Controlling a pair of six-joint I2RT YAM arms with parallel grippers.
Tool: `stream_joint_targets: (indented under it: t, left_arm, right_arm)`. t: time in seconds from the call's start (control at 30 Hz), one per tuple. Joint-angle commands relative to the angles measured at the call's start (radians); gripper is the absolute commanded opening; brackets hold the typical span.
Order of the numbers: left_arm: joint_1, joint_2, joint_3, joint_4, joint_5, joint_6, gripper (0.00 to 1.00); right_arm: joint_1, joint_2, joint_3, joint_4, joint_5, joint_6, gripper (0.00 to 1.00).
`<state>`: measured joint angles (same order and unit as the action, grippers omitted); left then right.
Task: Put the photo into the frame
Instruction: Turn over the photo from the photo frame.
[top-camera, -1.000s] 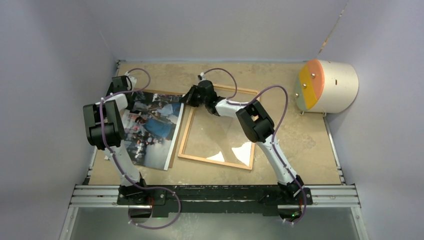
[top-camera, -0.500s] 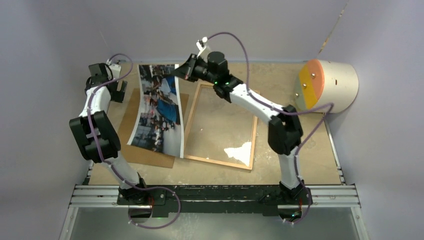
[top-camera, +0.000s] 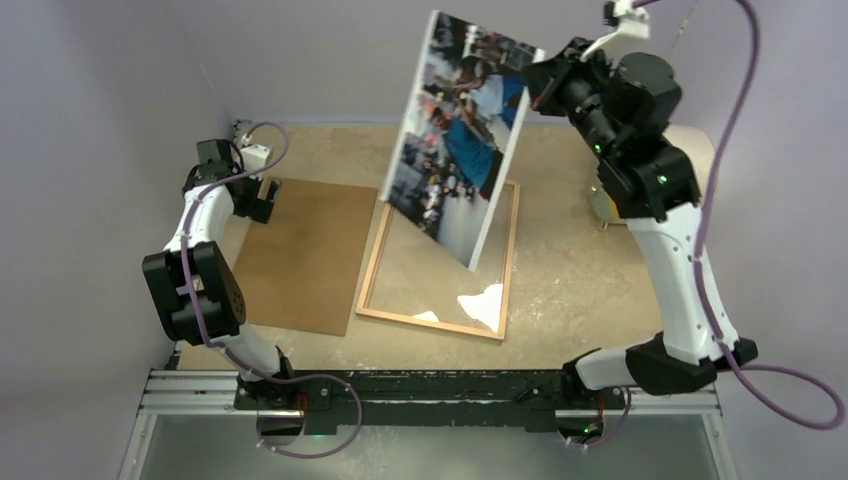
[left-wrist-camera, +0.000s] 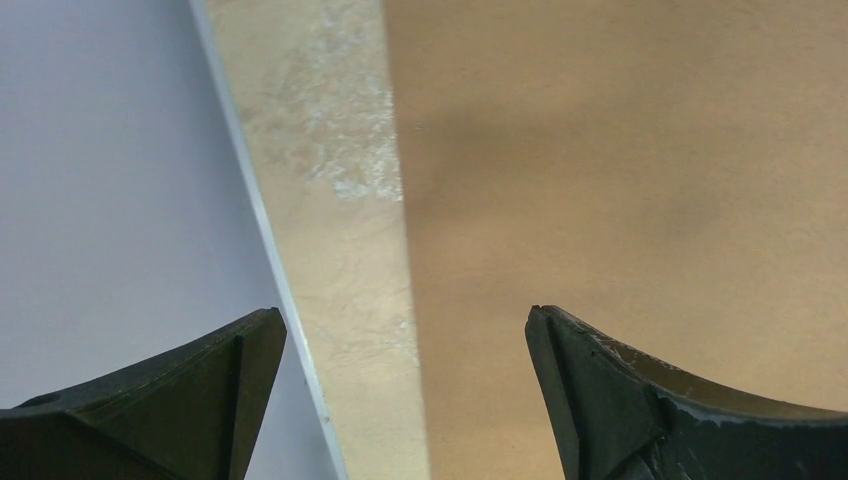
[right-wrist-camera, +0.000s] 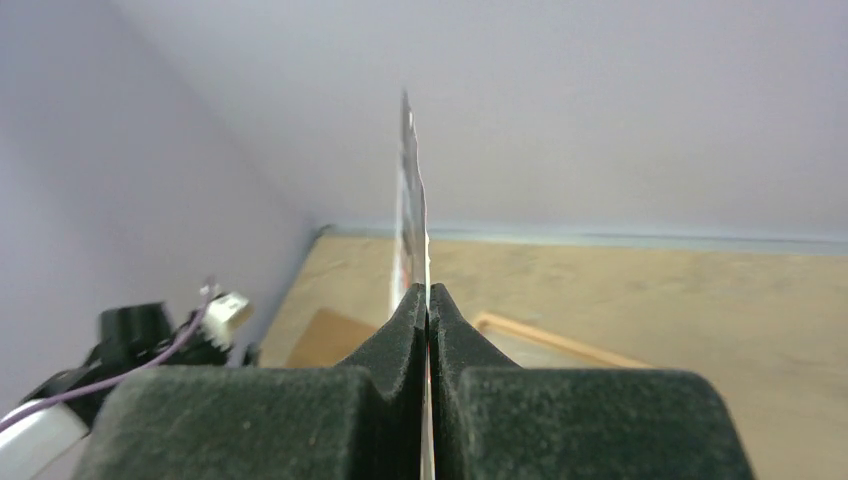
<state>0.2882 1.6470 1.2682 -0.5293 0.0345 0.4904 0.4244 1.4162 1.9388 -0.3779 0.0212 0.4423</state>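
My right pincer (top-camera: 534, 88) was clenched on the photo (top-camera: 455, 150), gripping its upper right edge, high in the upper middle of the top view. The print hung lifted and tilted, printed side toward the camera. Its lower corner overlapped the frame (top-camera: 372, 262) in the picture, and I couldn't tell whether it touched the pane. The frame lay flat on the surface (top-camera: 580, 270) at centre. Its far strip and part of the left strip were hidden behind the print, and a white glare patch (top-camera: 480, 300) sat on the pane at the lower right.

In the right wrist view the pincer (right-wrist-camera: 428, 295) showed pads pressed together, with the photo (right-wrist-camera: 410, 190) edge-on as a thin sliver, so its picture was unreadable. Only a short piece of the frame (right-wrist-camera: 560, 340) showed, right of the pads.

My left pincer (top-camera: 258, 195) was released at the upper left, over the far left corner of the brown backing board (top-camera: 300, 255), which lay just left of the frame. In the left wrist view, the pincer (left-wrist-camera: 405, 325) fingers stood wide apart and were cut off at the bottom. Between them were a strip of surface (left-wrist-camera: 330, 150) and the board (left-wrist-camera: 620, 200). A pale round thing (top-camera: 707, 145) at right was mostly hidden behind my right arm.
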Motion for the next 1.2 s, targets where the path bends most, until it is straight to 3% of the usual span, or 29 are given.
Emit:
stream_joint_targets:
  t: [0.0,0.13,0.4,0.6,0.77,0.87,1.0,1.17]
  left_arm:
    - [-0.029,-0.043,-0.003,-0.006,0.042,-0.001,1.00]
    - [-0.038,-0.048,-0.011,-0.007,0.040,0.000,1.00]
    - [-0.038,-0.062,-0.049,0.012,0.013,0.014,1.00]
    - [-0.038,-0.061,-0.056,0.025,0.003,0.016,1.00]
    - [-0.038,-0.060,-0.059,0.030,-0.002,0.017,1.00]
    - [-0.038,-0.066,-0.064,0.034,-0.012,0.025,1.00]
    - [-0.038,-0.075,-0.081,0.043,-0.020,0.036,1.00]
    - [-0.038,-0.070,-0.093,0.053,-0.023,0.039,1.00]
  right_arm:
    - [0.009,-0.022,0.127,-0.303,0.332,-0.210,0.00]
    - [0.010,0.030,0.231,-0.371,0.341,-0.237,0.00]
    - [0.024,0.313,0.419,-0.536,0.131,-0.129,0.00]
    - [0.146,0.369,0.124,-0.368,0.134,-0.023,0.00]
    - [0.139,0.407,-0.155,-0.140,-0.099,0.283,0.00]
    - [0.111,0.449,-0.231,-0.045,-0.176,0.445,0.00]
    - [0.086,0.465,-0.313,0.061,-0.152,0.633,0.00]
    - [0.102,0.458,-0.344,0.106,0.041,0.823,0.00]
